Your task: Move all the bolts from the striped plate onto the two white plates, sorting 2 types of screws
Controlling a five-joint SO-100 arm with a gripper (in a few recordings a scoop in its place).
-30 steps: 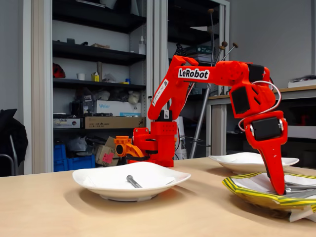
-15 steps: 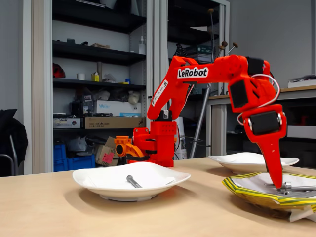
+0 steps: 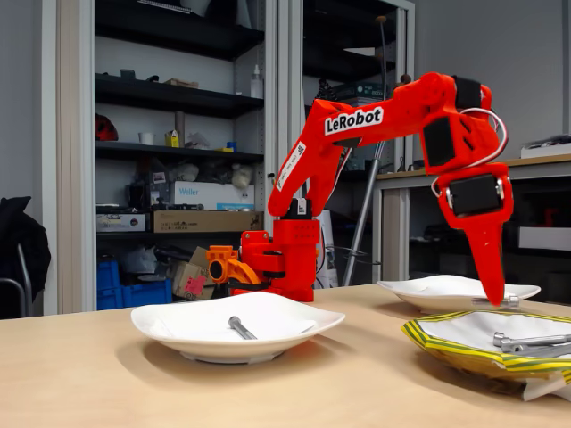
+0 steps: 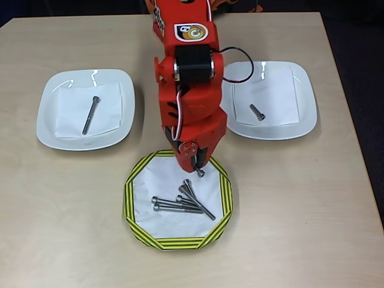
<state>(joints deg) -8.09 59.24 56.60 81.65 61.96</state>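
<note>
My red gripper hangs just above the far edge of the striped plate, shut on a short bolt whose head pokes out below the fingertips. In the fixed view the gripper holds that bolt level, clear of the striped plate. Several long bolts lie crossed on the plate's white inside, also visible as bolts from the side. The left white plate carries one long thin bolt. The right white plate carries one short thick bolt.
The arm's base stands at the table's far edge between the two white plates. Seen from the side, the near white plate holds its bolt and the other white plate sits behind the striped one. Shelving fills the background.
The gripper has risen from inside the striped plate, lifting one short bolt out of the pile. The other bolts and both white plates stay put.
</note>
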